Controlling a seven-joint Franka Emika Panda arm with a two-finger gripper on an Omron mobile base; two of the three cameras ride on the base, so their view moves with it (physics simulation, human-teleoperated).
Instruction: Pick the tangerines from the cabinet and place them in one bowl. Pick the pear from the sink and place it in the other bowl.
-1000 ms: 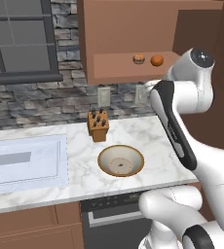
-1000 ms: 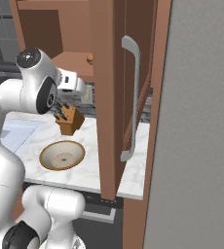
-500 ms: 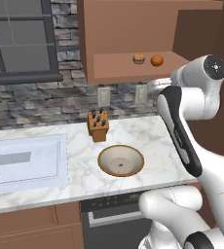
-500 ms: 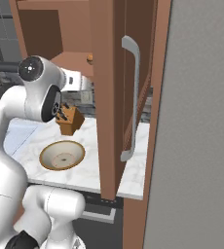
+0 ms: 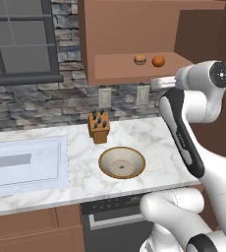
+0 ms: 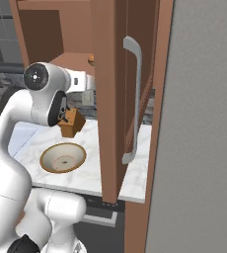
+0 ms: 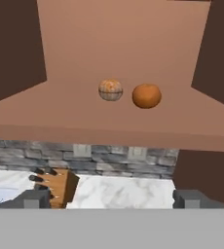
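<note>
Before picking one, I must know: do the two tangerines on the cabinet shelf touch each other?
Apart. The hand view shows shelf wood between the duller tangerine and the brighter tangerine.

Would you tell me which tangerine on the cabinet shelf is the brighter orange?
The right-hand tangerine in the hand view; its neighbour looks duller and mottled.

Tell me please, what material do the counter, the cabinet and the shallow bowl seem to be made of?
Counter: white with grey veins, glossy, likely marble. Cabinet: flat reddish-brown, matte, probably wood, though no grain shows. Shallow bowl: tan rim, cream inside, looks like glazed ceramic.
</note>
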